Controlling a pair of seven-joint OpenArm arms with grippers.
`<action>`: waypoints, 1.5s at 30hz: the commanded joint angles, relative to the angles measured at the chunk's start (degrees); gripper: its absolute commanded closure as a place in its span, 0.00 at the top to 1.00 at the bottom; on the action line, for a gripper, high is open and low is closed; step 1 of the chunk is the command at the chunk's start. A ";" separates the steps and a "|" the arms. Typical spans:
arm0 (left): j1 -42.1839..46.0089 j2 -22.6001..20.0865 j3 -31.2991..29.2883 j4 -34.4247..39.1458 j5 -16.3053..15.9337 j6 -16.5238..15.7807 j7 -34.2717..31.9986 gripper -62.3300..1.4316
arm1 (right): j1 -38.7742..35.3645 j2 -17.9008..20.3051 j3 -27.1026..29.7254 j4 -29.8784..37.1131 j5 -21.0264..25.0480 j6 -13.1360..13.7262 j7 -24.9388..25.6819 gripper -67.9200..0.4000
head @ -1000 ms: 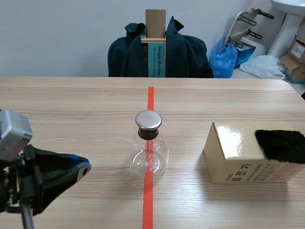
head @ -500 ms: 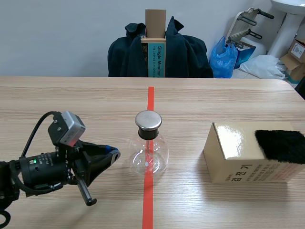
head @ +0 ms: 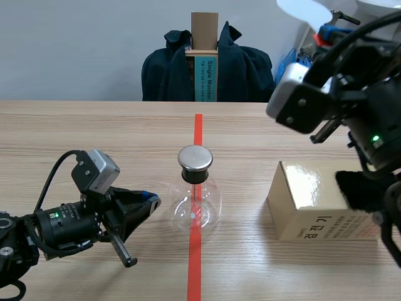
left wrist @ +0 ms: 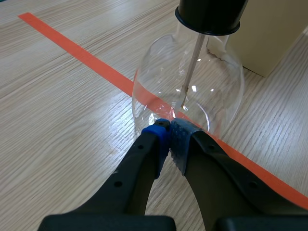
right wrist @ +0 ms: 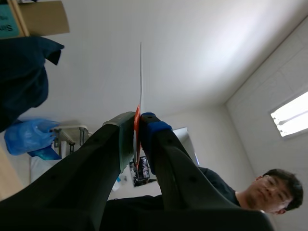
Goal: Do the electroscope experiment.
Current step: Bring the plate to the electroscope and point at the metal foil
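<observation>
Your left claw point(left wrist: 168, 135) lies low over the table point(head: 94, 138), at nine o'clock from the electroscope point(head: 196, 199). Its two fingers are closed together with nothing between them. The blue pads point(left wrist: 156, 139) sit right at the foot of the glass bulb, but it is not clear whether they touch it.

The electroscope is a round clear flask standing on the orange-red tape line at the middle of the table. A black stopper point(left wrist: 209, 14) plugs its neck and a round metal cap point(head: 195, 158) sits on top. A thin metal rod point(left wrist: 191, 62) hangs from the stopper down into the bulb.

At three o'clock from the flask, well apart from it, stands a closed cream box point(head: 307, 200) with a patch of black fur point(head: 366, 188) lying on its lid.

Your right claw point(right wrist: 137, 118) is raised high, at about one o'clock from the flask, pointing roughly level, tipped slightly up. Its fingers are clamped on a thin white sheet point(head: 304, 9), seen edge-on from the wrist.

Beyond the table, at twelve o'clock, a dark jacket point(head: 238, 69) hangs over a chair. A person in a dark top point(right wrist: 231, 195) shows beside the right arm.
</observation>
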 commanded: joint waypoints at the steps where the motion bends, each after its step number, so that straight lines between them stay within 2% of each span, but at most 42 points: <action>1: 0.02 -0.02 -0.13 1.14 -0.55 -0.13 -0.76 0.05 | 1.33 0.33 -0.33 0.22 -0.83 -0.85 -0.63 0.02; 6: 0.02 -0.02 -0.13 1.14 -0.55 -0.13 -0.74 0.05 | 1.46 0.33 -4.85 -4.76 -2.73 -0.87 -2.40 0.02; 12: 0.02 -0.02 -0.13 1.14 -0.55 -0.13 -0.74 0.05 | 1.42 0.31 -7.63 -8.79 -2.97 -0.85 -3.32 0.02; 23: 0.02 0.00 -0.13 1.14 -0.55 -0.13 -0.74 0.05 | -1.60 -0.02 -9.11 -12.72 -5.33 -0.83 -3.26 0.02; 30: 0.02 0.00 -0.13 1.14 -0.55 -0.13 -0.74 0.05 | -3.96 0.00 -9.33 -13.03 -6.54 -0.87 -3.23 0.02; 38: 0.02 0.00 -0.13 1.14 -0.55 -0.13 -0.72 0.05 | -4.63 0.00 -9.33 -13.03 -6.58 -4.70 -1.36 0.02; 45: 0.04 0.00 -0.13 1.14 -0.55 -0.13 -0.66 0.05 | -5.77 0.17 -9.27 -13.05 -7.15 -8.22 2.80 0.02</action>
